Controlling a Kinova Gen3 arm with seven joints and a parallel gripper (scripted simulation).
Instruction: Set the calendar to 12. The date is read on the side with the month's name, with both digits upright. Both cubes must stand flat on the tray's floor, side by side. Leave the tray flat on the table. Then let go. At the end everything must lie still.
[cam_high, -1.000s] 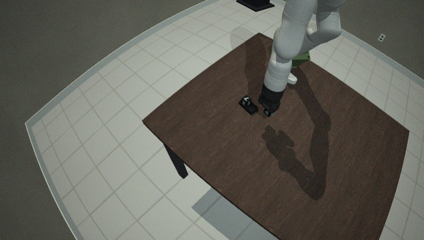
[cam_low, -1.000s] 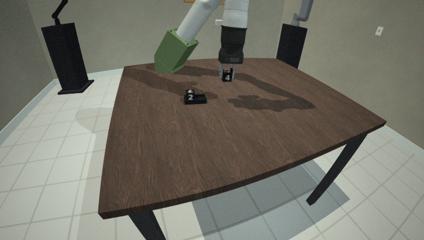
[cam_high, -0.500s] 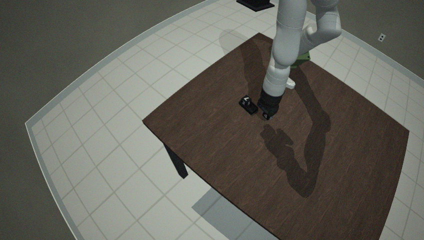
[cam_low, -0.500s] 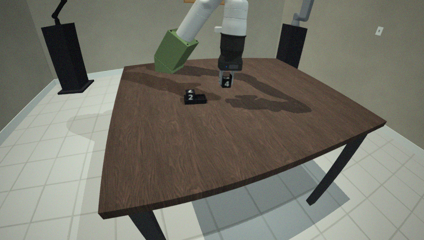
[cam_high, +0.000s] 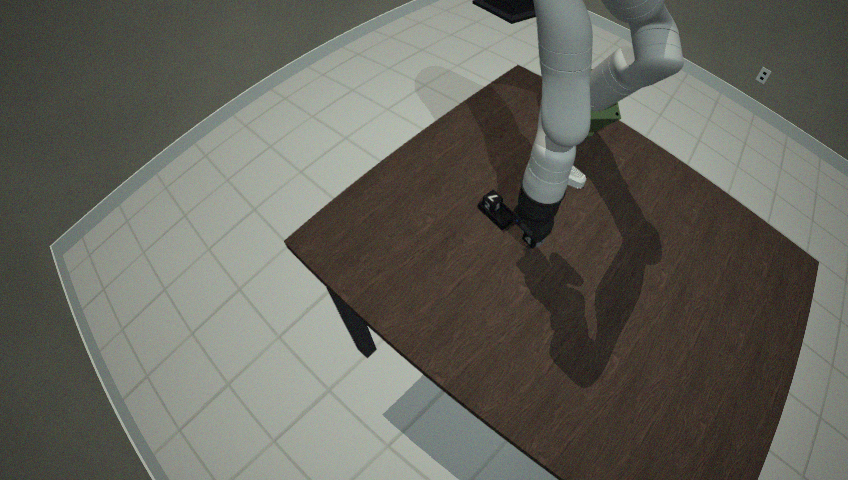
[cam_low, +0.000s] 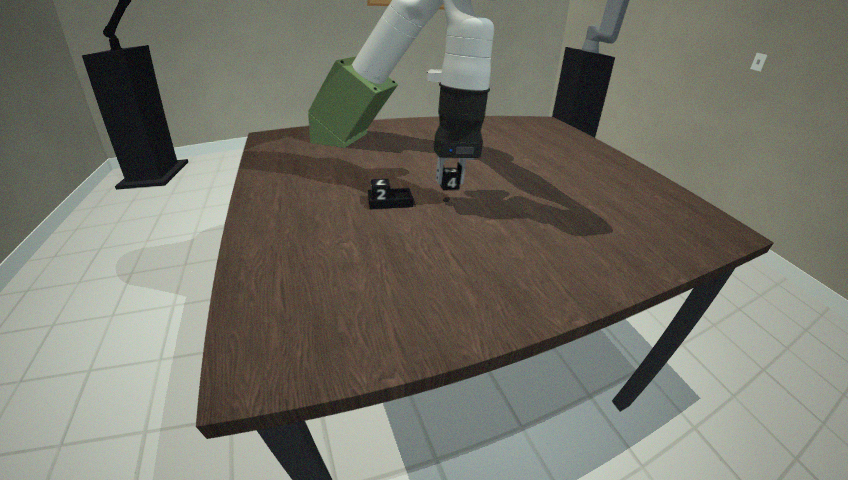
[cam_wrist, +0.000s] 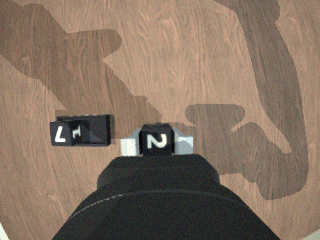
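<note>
My gripper (cam_low: 451, 176) (cam_high: 529, 237) (cam_wrist: 156, 137) points straight down and is shut on a black number cube (cam_low: 451, 182) (cam_wrist: 158, 140). The cube hangs a little above the table. It shows a 4 in the exterior view and a 2 on top in the wrist view. The small black tray (cam_low: 402, 199) (cam_high: 504, 217) (cam_wrist: 100, 131) lies flat on the table just to the left of the gripper. The second cube (cam_low: 380, 191) (cam_high: 492, 202) (cam_wrist: 62, 134) stands in the tray's left half, with a 2 on its front and a 7 on top. The tray's right half is empty.
The dark wooden table (cam_low: 416, 285) (cam_high: 595, 356) carries only the tray. The arm's green base (cam_low: 348, 104) stands at the back edge. Two black pedestals (cam_low: 133, 113) (cam_low: 581, 89) stand on the floor behind the table.
</note>
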